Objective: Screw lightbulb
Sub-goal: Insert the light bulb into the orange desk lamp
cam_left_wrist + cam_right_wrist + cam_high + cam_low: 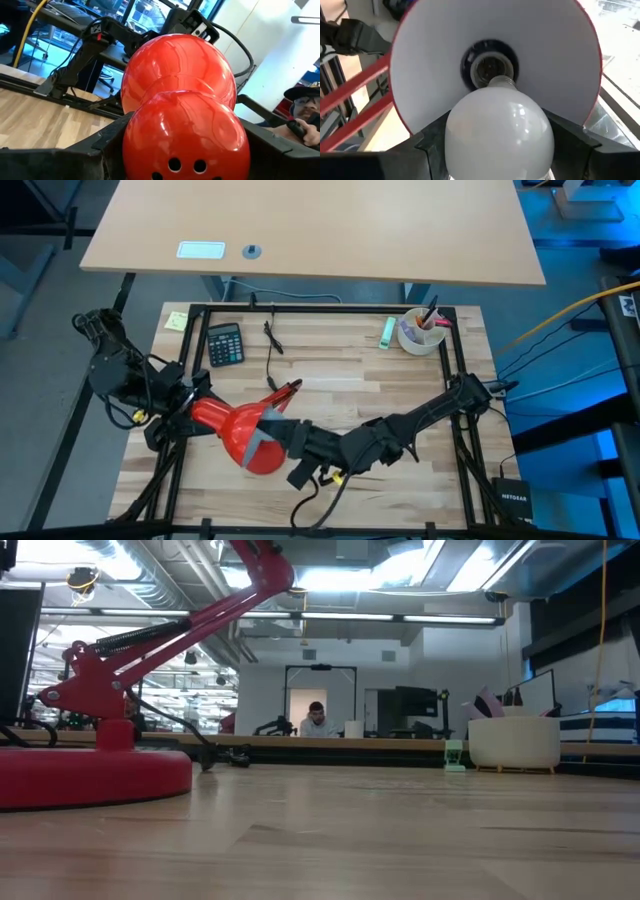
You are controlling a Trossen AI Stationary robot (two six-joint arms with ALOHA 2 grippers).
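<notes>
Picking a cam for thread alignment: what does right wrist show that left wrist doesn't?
Right wrist only: the lightbulb held in the right gripper, its screw base just short of the empty socket inside the lamp shade's white interior.
Left wrist only: the shade's red outer shell clamped in the left gripper, with vent holes, and a person at the edge.
Both: the same red lamp shade, seen from opposite sides.
</notes>
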